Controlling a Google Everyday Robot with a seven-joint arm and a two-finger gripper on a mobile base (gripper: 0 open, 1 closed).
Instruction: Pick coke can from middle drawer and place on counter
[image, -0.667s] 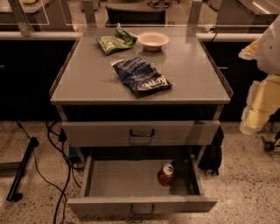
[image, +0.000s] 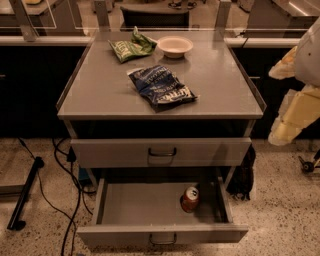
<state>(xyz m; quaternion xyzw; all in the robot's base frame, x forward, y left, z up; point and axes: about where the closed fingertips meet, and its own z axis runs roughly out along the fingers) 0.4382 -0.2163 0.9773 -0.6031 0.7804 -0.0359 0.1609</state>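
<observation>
The hand (image: 295, 107) hangs at the far right edge of the shot, a pale, cream-coloured shape higher than the cabinet's top and well clear of its side. Whether it is apart or together, I cannot tell, and it is holding nothing that shows.

Down and away to the camera-left of the hand, the middle drawer (image: 140, 207) stands pulled out, low to the floor. The coke can (image: 190, 199) sits inside it, on the half of the drawer nearer the hand, close to that side wall but not touching it. It looks upright, silver top up. The can is well below the hand and well apart from it.

Directly above the open drawer, and also lower than the hand, a closed drawer (image: 110, 152) shows only its flat front and a dark bar handle.

Across from the hand and somewhat below it lies the tabletop (image: 95, 95). A dark blue chip bag (image: 162, 87) lies crumpled near its middle. Farther from the hand, toward the back, a green bag (image: 131, 47) lies just beside a small white bowl (image: 175, 46).

Black cables (image: 65, 200) trail over the speckled floor on the cabinet's far side from the hand.
</observation>
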